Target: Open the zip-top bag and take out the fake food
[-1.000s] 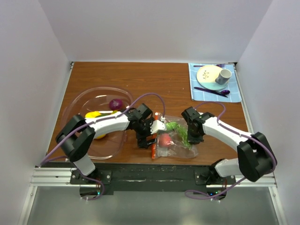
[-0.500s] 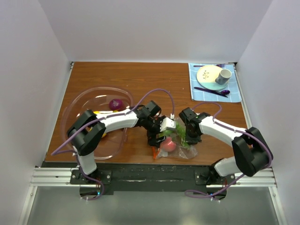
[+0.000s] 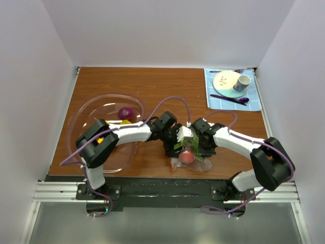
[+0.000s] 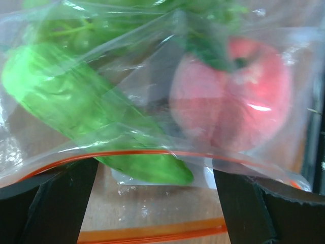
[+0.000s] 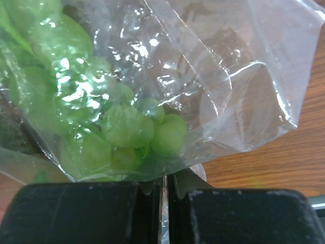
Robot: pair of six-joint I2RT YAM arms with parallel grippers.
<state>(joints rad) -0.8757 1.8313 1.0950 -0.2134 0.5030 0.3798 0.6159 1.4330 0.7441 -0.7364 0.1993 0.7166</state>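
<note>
- Now, the bag (image 3: 199, 163) lies at the near edge of the table (image 3: 167, 91), mid-width, between both grippers.
- Inside we see a red apple (image 4: 238, 96), a green pepper (image 4: 76, 101) and green grapes (image 5: 101, 117).
- Right gripper (image 5: 162, 198): closed, pinching a fold of bag film.
- Left gripper (image 4: 152, 203): jaws wide apart, gripping nothing; the orange zip (image 4: 127, 152) spans the gap between them.
- To the left, the bowl (image 3: 84, 114) holds a purple piece (image 3: 125, 112) and a yellow piece (image 3: 124, 122).
- Far right corner: mat (image 3: 254, 104) with plate (image 3: 226, 80) and cup (image 3: 242, 82).
</note>
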